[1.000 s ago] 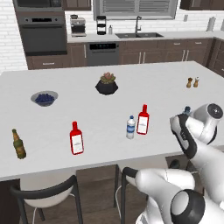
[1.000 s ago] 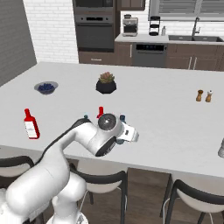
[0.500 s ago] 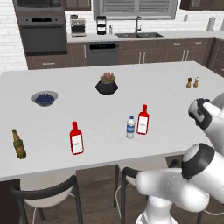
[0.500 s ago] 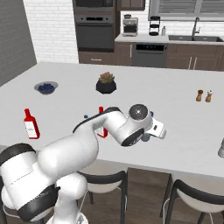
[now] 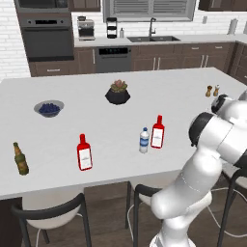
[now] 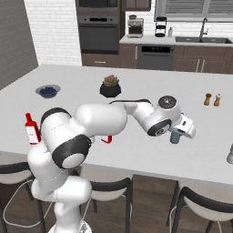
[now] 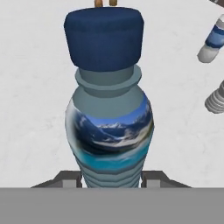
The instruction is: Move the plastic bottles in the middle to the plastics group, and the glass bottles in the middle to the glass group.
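My gripper (image 6: pixel 179 134) is shut on the blue-teal plastic bottle (image 6: pixel 174 136), low over the right part of the island. In the hand view this bottle (image 7: pixel 109 118), with its dark blue cap, stands upright between my fingertips (image 7: pixel 65 179). The clear plastic bottle (image 5: pixel 144 140) with blue cap and blue label stands mid-table, right beside a red glass bottle (image 5: pixel 157 131). Further left stand another red bottle (image 5: pixel 84 152) and a dark olive-brown bottle (image 5: pixel 20 159). Two other plastic bottles (image 7: pixel 213 38) show at the hand view's upper right.
A grey bottle (image 6: pixel 230 154) stands at the table's right edge. Salt and pepper shakers (image 6: pixel 212 99) stand behind the gripper. A dark plant pot (image 5: pixel 117 92) and a bowl of blueberries (image 5: pixel 48 107) sit toward the back. Stools line the near edge.
The arm has swung to the right across the island, carrying the blue-teal bottle away from the middle bottles. The other bottles have not moved.
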Robot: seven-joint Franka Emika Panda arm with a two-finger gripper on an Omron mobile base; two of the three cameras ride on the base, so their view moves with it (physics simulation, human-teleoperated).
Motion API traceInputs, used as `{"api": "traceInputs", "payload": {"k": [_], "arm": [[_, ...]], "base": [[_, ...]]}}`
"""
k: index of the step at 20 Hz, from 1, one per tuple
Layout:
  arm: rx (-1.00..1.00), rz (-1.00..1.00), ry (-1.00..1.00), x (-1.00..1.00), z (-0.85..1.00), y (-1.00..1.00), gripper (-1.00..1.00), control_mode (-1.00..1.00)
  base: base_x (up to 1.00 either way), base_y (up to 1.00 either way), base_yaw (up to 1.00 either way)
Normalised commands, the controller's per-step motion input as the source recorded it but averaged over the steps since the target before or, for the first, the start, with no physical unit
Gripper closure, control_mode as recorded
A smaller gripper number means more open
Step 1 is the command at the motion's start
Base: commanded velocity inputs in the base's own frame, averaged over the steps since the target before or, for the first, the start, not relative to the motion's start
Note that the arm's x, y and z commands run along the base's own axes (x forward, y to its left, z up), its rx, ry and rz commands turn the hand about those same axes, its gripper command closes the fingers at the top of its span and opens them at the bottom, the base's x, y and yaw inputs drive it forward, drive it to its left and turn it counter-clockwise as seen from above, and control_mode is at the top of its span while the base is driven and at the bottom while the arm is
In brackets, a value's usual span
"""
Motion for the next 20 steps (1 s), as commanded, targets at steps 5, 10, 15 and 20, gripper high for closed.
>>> {"api": "traceInputs", "payload": {"k": [5,10,15,20], "arm": [[0.01,-0.06,0.0,0.01,-0.23,-0.86,1.0,-1.0],[0.0,-0.05,-0.01,-0.01,-0.64,-0.51,1.0,-1.0],[0.0,-0.05,0.0,0.0,-0.49,-0.42,1.0,-1.0],[0.0,-0.09,0.02,0.0,-0.11,-0.58,1.0,-1.0]], "base": [[0.0,0.0,0.0],[0.0,0.0,0.0],[0.0,0.0,0.0],[0.0,0.0,0.0]]}}
